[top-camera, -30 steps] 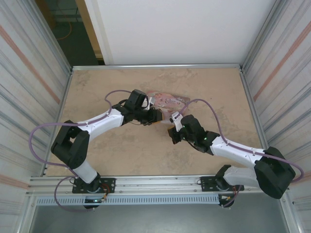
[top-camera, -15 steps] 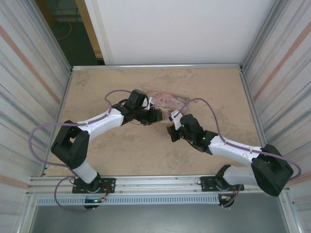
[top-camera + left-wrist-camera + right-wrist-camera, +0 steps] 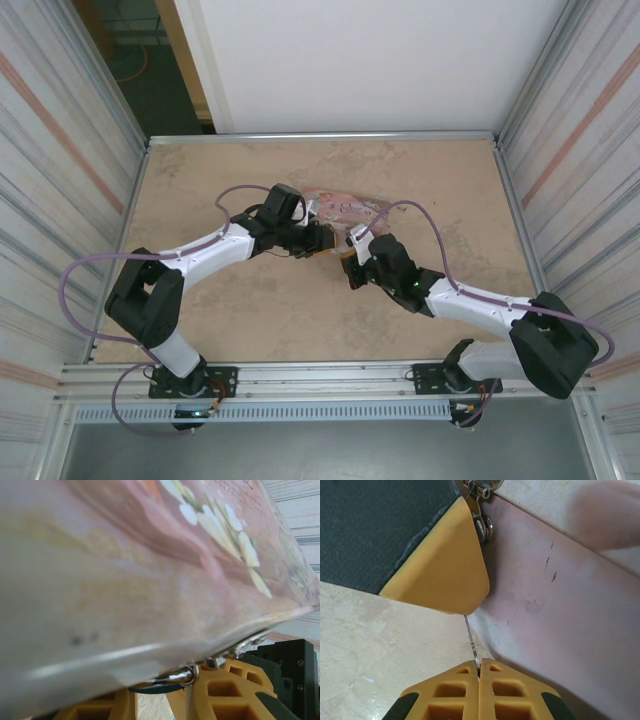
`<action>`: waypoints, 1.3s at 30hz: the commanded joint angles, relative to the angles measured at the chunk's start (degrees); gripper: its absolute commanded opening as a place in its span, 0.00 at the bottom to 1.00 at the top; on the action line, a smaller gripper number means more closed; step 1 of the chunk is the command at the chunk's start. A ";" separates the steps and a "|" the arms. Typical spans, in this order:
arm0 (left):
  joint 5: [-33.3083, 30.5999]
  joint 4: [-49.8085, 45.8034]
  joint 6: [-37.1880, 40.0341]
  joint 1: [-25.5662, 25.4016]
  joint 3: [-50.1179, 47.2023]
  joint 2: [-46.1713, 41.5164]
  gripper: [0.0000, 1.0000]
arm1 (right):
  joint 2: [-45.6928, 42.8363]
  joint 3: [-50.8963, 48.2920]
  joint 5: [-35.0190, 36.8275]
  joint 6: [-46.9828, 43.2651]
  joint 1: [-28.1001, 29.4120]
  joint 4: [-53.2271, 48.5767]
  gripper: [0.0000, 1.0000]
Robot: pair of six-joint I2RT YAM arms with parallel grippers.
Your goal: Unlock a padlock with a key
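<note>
- The left claw (image 3: pixel 322 240) reaches in from the near left to the middle of the counter (image 3: pixel 250 320). It sits at the near edge of the pink tin (image 3: pixel 345 205).
- The right claw (image 3: pixel 350 265) comes from the near right. It stops just beside the left one, on its near-right side, and the two tips almost meet.
- The left wrist view looks along the tin's illustrated lid (image 3: pixel 150 580), pink with pale flowers, blurred because it is so close.
- Below the lid, the left claw (image 3: pixel 155 700) has its yellow fingers (image 3: pixel 95 711) drawn in on the padlock (image 3: pixel 150 690), seen as a thin dark-blue sliver between them.
- The padlock's silvery shackle (image 3: pixel 186 676) lies right under the tin's edge, touching or nearly touching it. How it hooks on cannot be told.
- In the right wrist view, the right claw (image 3: pixel 479 672) has its two yellow fingers pressed together, pinching the key (image 3: pixel 470 637). The key is a thin metal strip pointing away from the fingers.
- The key's far end disappears behind the left claw's yellow fingertip (image 3: pixel 445 565). Whether it has entered the lock is hidden.
- Small silvery metal parts (image 3: pixel 482 527) sit at the edge of that fingertip, against the tin's scuffed pink side (image 3: pixel 560 605).
- Pale marbled counter (image 3: pixel 365 630) fills the left of that view.
</note>
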 commanded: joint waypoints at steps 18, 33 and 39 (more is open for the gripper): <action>3.02 3.61 -0.56 -0.29 0.76 -1.55 0.08 | 2.42 1.62 2.82 1.45 0.12 4.95 0.00; 2.71 3.73 -0.74 -0.28 0.71 -1.41 0.08 | 0.26 -0.23 2.39 1.61 -0.08 5.67 0.00; 2.44 2.68 -0.32 -0.25 1.26 -1.38 0.08 | -0.71 -0.87 1.95 1.75 -0.19 5.38 0.00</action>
